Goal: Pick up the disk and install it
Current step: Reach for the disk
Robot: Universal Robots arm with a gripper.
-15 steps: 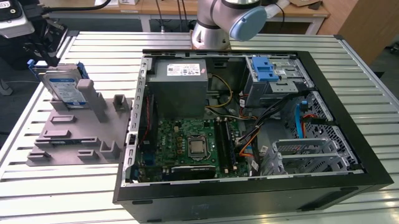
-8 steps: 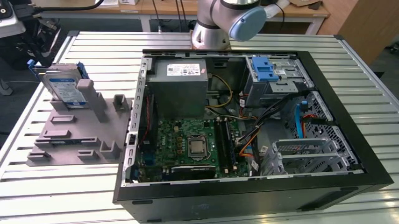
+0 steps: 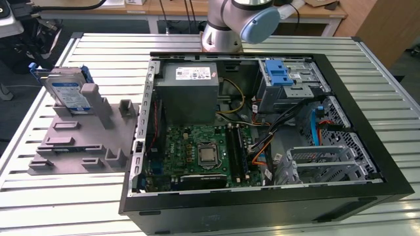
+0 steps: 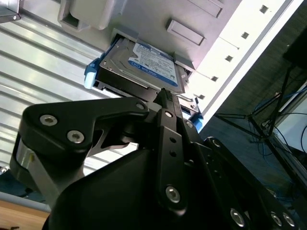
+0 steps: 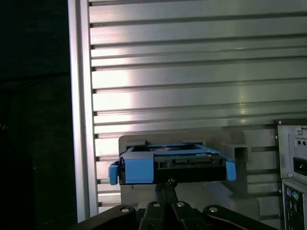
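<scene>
the disk (image 3: 66,91) stands on edge in a grey holder (image 3: 85,135) on the surface (image 3: 59,206). it sits straight ahead of the hand (image 4: 164,96), near its tips but apart from them in both wrist views. the hand's fingers look drawn together, clamped on nothing. as i judge it, nothing is done yet: grasping, carrying to the open computer case (image 3: 262,209) and fitting are all left.
</scene>
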